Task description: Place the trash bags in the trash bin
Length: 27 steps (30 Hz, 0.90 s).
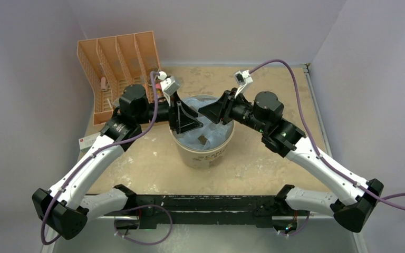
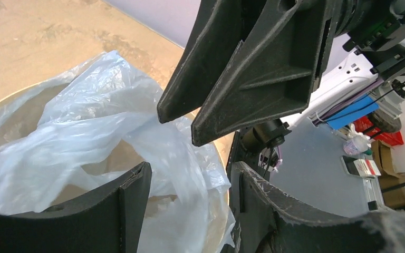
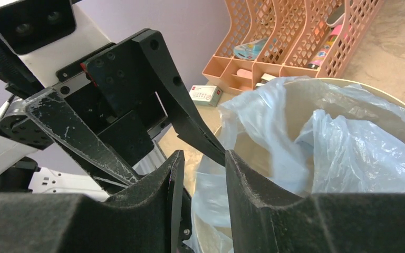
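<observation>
Currently, I am seeing the crinkled, translucent light-blue trash bag (image 2: 84, 121) lying bunched inside the cream trash bin (image 1: 205, 158), partly draping over its rim. The left gripper (image 2: 190, 174) is standing half open over it. The right gripper (image 3: 203, 158) is gaping narrowly, gripping nothing.

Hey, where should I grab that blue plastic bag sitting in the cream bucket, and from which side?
Pinch the light-blue bag at the crumpled ridge that stands up above the rim of the bucket, coming in nearly level from the side and closing across the fold. Elsewhere the thin film lies slack against the wall, so there is probably little there to catch.
</observation>
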### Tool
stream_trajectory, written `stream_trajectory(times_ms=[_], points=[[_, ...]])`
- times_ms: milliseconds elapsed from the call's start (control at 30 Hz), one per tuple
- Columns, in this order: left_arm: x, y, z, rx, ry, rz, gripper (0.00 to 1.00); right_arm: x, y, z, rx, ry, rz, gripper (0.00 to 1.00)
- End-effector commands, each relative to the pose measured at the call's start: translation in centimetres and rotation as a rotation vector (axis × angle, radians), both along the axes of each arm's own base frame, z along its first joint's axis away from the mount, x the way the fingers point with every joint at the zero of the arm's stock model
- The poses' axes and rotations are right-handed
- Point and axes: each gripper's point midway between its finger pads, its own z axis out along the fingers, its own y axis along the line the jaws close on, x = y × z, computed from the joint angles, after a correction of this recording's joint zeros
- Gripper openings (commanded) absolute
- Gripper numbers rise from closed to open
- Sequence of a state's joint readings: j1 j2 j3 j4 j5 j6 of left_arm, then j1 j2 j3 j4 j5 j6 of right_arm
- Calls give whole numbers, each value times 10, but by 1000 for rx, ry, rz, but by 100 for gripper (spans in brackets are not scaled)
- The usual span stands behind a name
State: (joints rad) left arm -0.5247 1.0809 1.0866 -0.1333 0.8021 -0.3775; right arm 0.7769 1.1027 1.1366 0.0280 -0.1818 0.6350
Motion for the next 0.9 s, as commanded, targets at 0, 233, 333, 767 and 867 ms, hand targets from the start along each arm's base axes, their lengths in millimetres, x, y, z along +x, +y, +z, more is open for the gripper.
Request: stream_trajectory(times_ms=[0,233,333,767,867], points=[[5,7,15,-12,-72,61,57,4,0,19,48,-46,-6,37],[19,16,10,32,-68,168,57,33,-21,-5,-61,25,-211,44],[21,18,9,41,-73,185,57,46,-38,-16,-148,39,-314,53],[11,27,28,8,-138,200,57,37,-11,-49,-205,123,-173,25],[6,24,29,12,-149,162,57,28,1,-25,-138,61,-84,12]])
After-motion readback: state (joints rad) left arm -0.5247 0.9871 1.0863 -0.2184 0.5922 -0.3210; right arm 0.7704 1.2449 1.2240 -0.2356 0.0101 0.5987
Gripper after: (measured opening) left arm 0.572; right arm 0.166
